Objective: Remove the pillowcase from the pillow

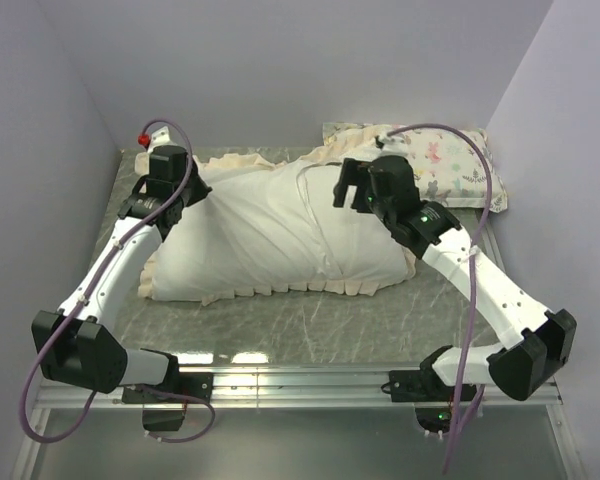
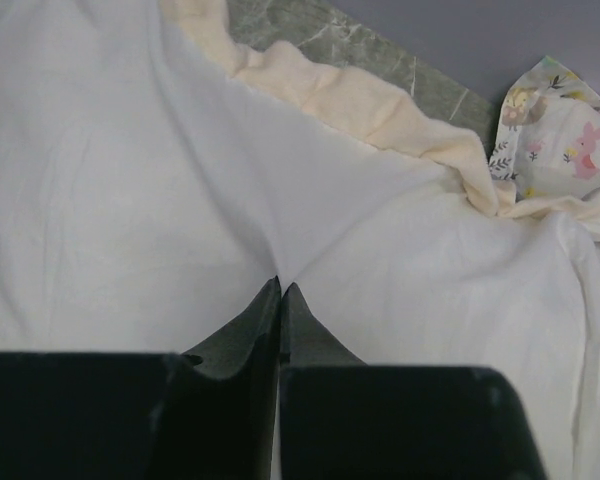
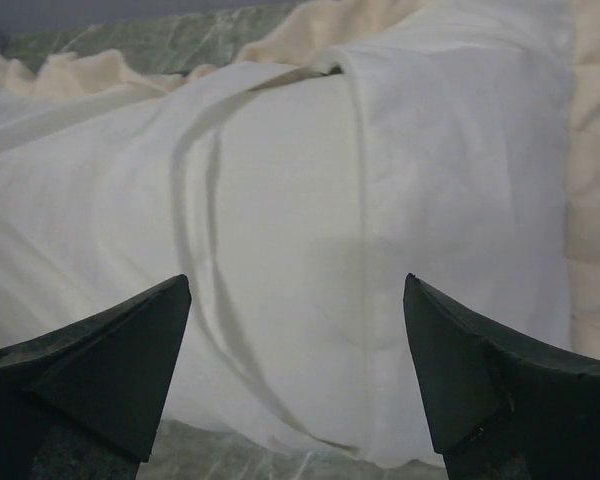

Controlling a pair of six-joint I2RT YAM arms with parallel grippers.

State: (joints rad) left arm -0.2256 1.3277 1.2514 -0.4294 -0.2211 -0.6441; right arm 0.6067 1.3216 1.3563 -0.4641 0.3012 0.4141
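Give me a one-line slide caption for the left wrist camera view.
Left gripper pinches a fold of the white, cream-frilled pillowcase; a pastel animal-print pillow lies beyond.

Left arm (image 1: 110, 268), right arm (image 1: 480, 285): white link shells, black joint housings, purple cable (image 1: 490, 180) along each. Right end effector (image 3: 296, 280): two dark wedge-shaped fingers (image 3: 100, 370). Green indicator light (image 1: 421, 213).

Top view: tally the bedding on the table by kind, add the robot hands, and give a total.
Pillowcases: 1, the frilled pillowcase
Pillows: 2, the large pillow hidden inside it and the printed pillow
Hands: 2, the left hand shut on the pillowcase, the right hand open above it
Total: 5
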